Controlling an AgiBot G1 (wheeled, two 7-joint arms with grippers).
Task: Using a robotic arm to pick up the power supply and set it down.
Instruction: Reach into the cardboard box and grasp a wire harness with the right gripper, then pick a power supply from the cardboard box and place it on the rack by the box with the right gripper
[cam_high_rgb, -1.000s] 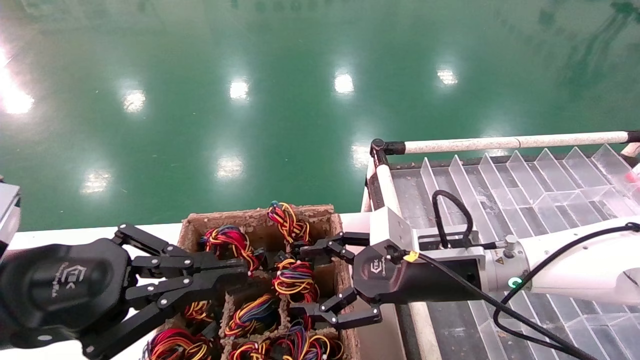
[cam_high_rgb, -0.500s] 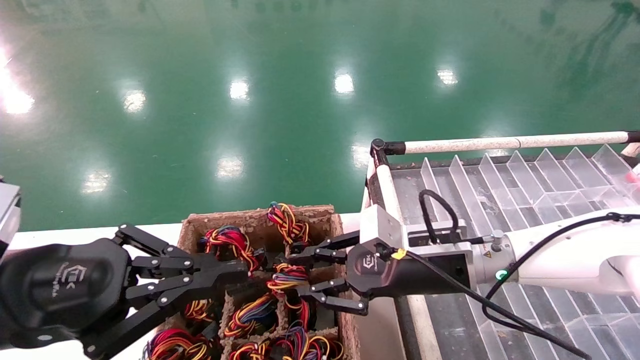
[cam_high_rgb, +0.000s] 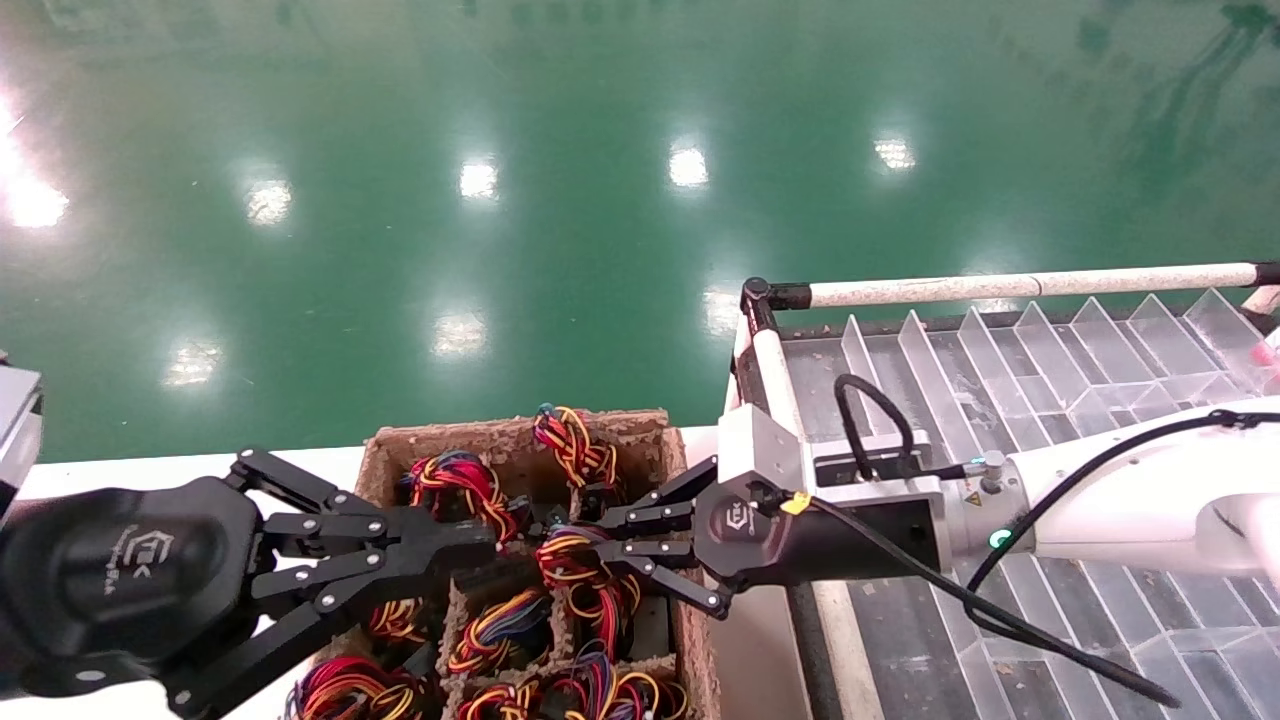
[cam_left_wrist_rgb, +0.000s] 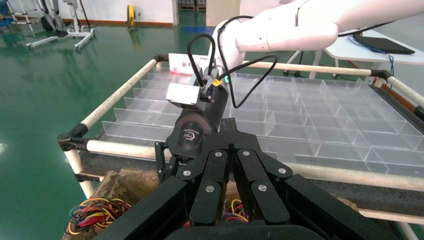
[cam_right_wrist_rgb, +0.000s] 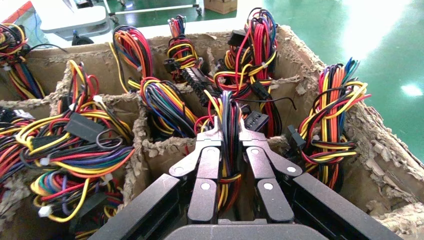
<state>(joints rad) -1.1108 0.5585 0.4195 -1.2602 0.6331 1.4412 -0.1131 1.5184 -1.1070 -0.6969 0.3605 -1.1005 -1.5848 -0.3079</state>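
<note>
Progress is at the grasp stage. The right tool (cam_high_rgb: 590, 555), a black scissor-link two-finger gripper on the white tubular arm, reaches into the brown pulp-cardboard divider box (cam_high_rgb: 400, 450) and, in the right wrist view, its silver fingertips (cam_right_wrist_rgb: 214, 134) are pressed in on a bundle of red, yellow, orange and black wires (cam_right_wrist_rgb: 229, 120) standing up from one compartment. That bundle belongs to the power supply (cam_high_rgb: 578, 580); its grey metal body sits down in the cell and is partly visible. Nothing appears lifted clear of the box yet. By my judgement, what remains is raising the unit out, carrying it to the clear plastic partitioned tray (cam_high_rgb: 1050, 370) just beside the box, and releasing it. The left tool (cam_high_rgb: 470, 550) hovers over the box's left half, fingers drawn together, holding nothing.
</note>
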